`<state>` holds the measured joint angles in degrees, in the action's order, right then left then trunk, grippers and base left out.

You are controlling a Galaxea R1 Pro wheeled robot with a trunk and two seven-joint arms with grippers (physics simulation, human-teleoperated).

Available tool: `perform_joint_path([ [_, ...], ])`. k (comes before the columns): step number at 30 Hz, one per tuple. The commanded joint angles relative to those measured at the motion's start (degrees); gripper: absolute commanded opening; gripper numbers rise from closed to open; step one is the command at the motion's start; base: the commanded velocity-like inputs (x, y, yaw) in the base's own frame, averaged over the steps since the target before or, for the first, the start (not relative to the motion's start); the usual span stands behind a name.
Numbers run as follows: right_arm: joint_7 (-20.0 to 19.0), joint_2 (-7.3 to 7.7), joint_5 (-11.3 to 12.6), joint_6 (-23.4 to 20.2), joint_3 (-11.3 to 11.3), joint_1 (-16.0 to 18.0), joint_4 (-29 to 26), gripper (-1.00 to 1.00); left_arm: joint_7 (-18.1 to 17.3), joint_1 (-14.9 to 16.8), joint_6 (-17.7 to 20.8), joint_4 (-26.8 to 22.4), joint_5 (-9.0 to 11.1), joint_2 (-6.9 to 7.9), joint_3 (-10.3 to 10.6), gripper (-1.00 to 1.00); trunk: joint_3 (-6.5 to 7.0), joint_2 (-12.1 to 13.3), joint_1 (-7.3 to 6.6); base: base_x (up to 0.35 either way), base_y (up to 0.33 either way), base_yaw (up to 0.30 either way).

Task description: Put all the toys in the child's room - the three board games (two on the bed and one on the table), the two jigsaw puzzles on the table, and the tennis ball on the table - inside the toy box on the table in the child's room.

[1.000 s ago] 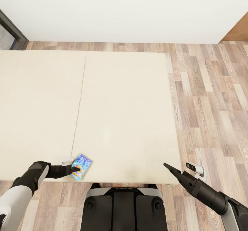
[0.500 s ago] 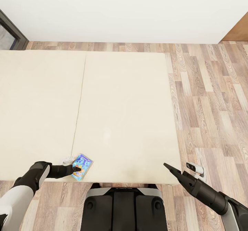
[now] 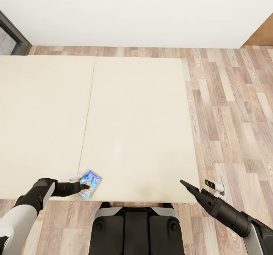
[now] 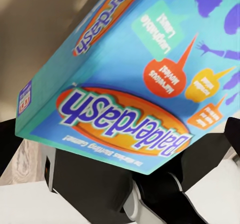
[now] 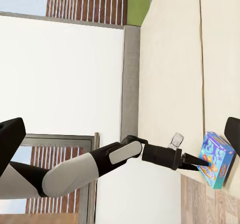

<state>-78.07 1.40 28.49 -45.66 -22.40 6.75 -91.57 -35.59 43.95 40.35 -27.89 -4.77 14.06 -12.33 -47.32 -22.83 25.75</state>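
left gripper (image 3: 84, 187) clenched on the blue board game (image 3: 90, 184) at the bed's (image 3: 136, 126) near edge, not yet lifted judging by the wrist view. no toy box in view, so boxing it is still ahead. right gripper (image 3: 184, 183) idle, cannot tell its state. wood floor (image 3: 235, 107), white wall.

Home bedroom, simulator render. Wide beige bed (image 3: 132, 126) with seam down mattress, set against plain white wall (image 3: 136, 12). Wood-plank floor (image 3: 235, 110) right of bed and along wall behind it. Dark-framed window (image 3: 11, 35) beyond bed's far left corner; brick outside. Blue board game box (image 3: 90, 184) lettered Balderdash at bed's near edge.
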Motion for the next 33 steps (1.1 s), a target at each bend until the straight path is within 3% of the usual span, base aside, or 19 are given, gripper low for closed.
perform_joint_path([
  [1,-0.06,0.01,0.17,-0.49,-0.01,0.02,-0.01,1.0,-0.46,0.03,0.34,-0.06,-0.49,-0.06,-0.41,1.0,-0.06,-0.09,0.03,0.0,0.0,0.0],
  [7,-0.06,0.0,0.17,-0.49,-0.03,0.02,-0.01,1.0,-1.84,0.03,0.22,-0.11,-0.44,-0.08,-0.41,1.0,-0.06,-0.09,0.03,0.0,0.0,0.0],
  [9,-0.06,0.0,0.17,-0.49,-0.05,0.02,-0.01,1.0,-5.23,0.01,0.2,-0.41,-0.48,-0.09,-0.35,1.0,-0.06,-0.09,0.03,0.0,0.0,0.0],
  [15,-0.06,-0.02,0.17,-0.49,-0.05,0.02,-0.01,1.0,-8.31,0.0,0.24,-0.59,-0.51,-0.09,-0.26,1.0,-0.06,-0.09,0.03,0.0,0.0,0.0],
  [33,-0.06,0.0,0.17,-0.49,-0.1,0.02,-0.01,1.0,-10.78,0.0,0.33,-0.92,-0.5,0.02,-0.25,1.0,-0.06,-0.09,0.03,0.0,0.0,0.0],
])
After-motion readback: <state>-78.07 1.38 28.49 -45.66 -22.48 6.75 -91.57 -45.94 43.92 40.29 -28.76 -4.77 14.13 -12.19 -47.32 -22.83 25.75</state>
